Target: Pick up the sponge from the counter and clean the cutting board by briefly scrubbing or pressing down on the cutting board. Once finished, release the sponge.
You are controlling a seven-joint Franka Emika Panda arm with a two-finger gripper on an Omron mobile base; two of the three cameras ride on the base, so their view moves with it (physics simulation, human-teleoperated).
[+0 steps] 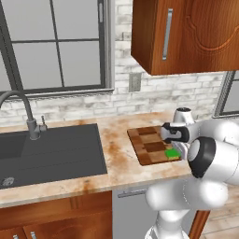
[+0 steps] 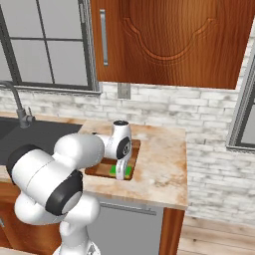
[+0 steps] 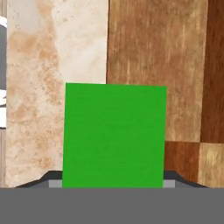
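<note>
The bright green sponge (image 1: 172, 153) (image 2: 121, 171) sits at the front right corner of the checkered wooden cutting board (image 1: 147, 144) (image 2: 99, 168). In the hand view the sponge (image 3: 113, 135) straddles the board (image 3: 153, 52) edge and the beige mottled counter (image 3: 52, 65). My gripper (image 3: 113, 183) points down at it, its dark fingertips (image 3: 52, 177) apart on both sides of the sponge, so it is open. The hand (image 1: 176, 135) (image 2: 121, 149) stands directly above the board's corner and hides part of the board.
A dark grey sink basin (image 1: 46, 154) (image 2: 40, 133) with a curved faucet (image 1: 28, 112) lies left of the board. A wooden wall cabinet (image 1: 186, 32) hangs overhead. The counter (image 2: 169, 164) ends a short way right of the board. An outlet (image 1: 135, 82) is on the brick wall.
</note>
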